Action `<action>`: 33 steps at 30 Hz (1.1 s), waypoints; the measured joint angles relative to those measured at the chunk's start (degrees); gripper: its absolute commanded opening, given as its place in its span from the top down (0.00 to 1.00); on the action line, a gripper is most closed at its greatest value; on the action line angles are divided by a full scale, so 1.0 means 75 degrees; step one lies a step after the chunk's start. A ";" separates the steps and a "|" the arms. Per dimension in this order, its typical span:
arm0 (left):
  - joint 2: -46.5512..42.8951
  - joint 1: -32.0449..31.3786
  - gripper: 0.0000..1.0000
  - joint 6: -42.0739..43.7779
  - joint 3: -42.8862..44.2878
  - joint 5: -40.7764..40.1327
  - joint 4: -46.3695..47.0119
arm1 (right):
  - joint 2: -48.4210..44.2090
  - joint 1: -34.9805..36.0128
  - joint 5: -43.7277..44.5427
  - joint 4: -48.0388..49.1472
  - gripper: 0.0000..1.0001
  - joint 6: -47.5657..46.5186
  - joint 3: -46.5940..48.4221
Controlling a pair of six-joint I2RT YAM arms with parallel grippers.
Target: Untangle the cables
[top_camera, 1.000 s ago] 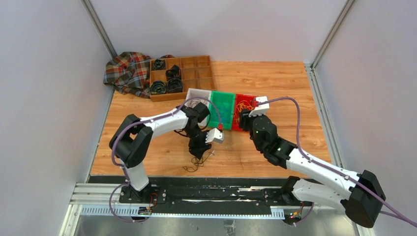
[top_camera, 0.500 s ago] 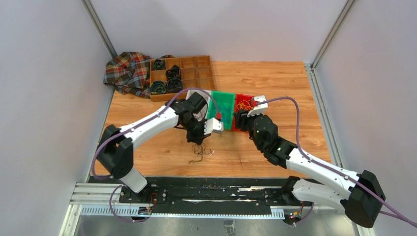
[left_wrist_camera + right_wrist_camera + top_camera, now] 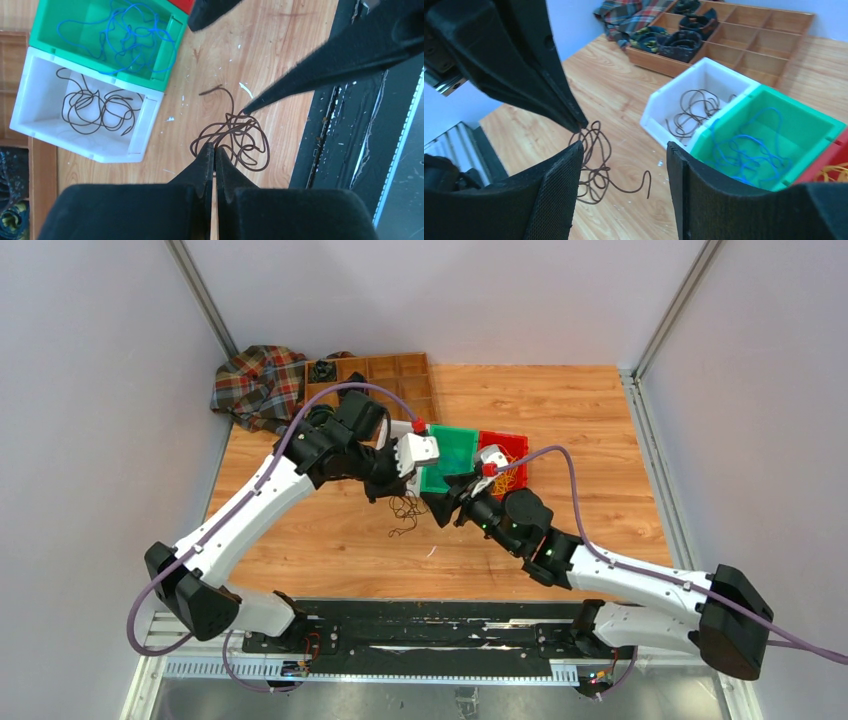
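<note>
Seen from above, the left gripper (image 3: 390, 490) hangs just on the arm-base side of the white bin (image 3: 402, 426), which its arm mostly covers. The brown cable tangle (image 3: 405, 512) dangles beneath it, clear of the bin. The right gripper (image 3: 440, 507) is close beside the tangle, in front of the green bin (image 3: 455, 452) that adjoins the white bin.

In the left wrist view, the left gripper (image 3: 214, 148) has its fingers pressed together on a strand at the tangle's (image 3: 234, 138) near edge. The tangle is off the white bin's (image 3: 145, 125) front wall, not touching it. That bin holds loose brown cables (image 3: 95, 110), and the green bin (image 3: 167, 55) against it holds blue cables (image 3: 125, 40). One right finger's tip reaches the tangle's far edge; I cannot tell whether it touches.

In the right wrist view, the right gripper (image 3: 624, 147) is spread wide and holds nothing. The tangle (image 3: 594, 167) hangs between its fingers, on the near side of the white bin (image 3: 659, 107).

The wire looks light, limp and thin, and its loops are likely to snag on each other. The free end (image 3: 644, 184) curling out of the knot seems the best place to pinch.

No brand, label or writing can be read
</note>
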 measured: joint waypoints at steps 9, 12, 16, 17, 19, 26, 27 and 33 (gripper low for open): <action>-0.0286 0.0000 0.99 -0.0391 0.0254 -0.0055 -0.0291 | 0.0545 0.0291 -0.0740 0.0848 0.39 0.0230 -0.0006; -0.0358 0.0003 0.99 -0.0484 0.0251 -0.0035 -0.0344 | 0.0746 0.0297 -0.0723 0.0877 0.44 0.0286 0.0012; -0.0455 0.0003 0.99 -0.0533 0.0251 0.0117 -0.0431 | 0.0933 0.0306 -0.0449 0.0825 0.50 0.0306 0.0119; -0.0472 0.0003 0.99 -0.0533 0.0251 0.0143 -0.0452 | 0.0941 0.0309 -0.0358 0.0813 0.50 0.0306 0.0149; -0.0510 0.0000 0.99 -0.0530 0.0251 0.0213 -0.0493 | 0.0944 0.0312 -0.0172 0.0775 0.51 0.0309 0.0216; -0.0516 0.0000 0.99 -0.0519 0.0251 0.0411 -0.0615 | 0.0959 0.0326 0.0271 0.0775 0.45 0.0306 0.0256; -0.0516 0.0000 0.99 -0.0507 0.0251 0.0446 -0.0638 | 0.0968 0.0329 0.0291 0.0807 0.44 0.0309 0.0256; -0.0516 0.0000 0.99 -0.0440 0.0271 0.0638 -0.0769 | 0.1221 0.0353 0.0256 0.1311 0.38 0.0388 0.0256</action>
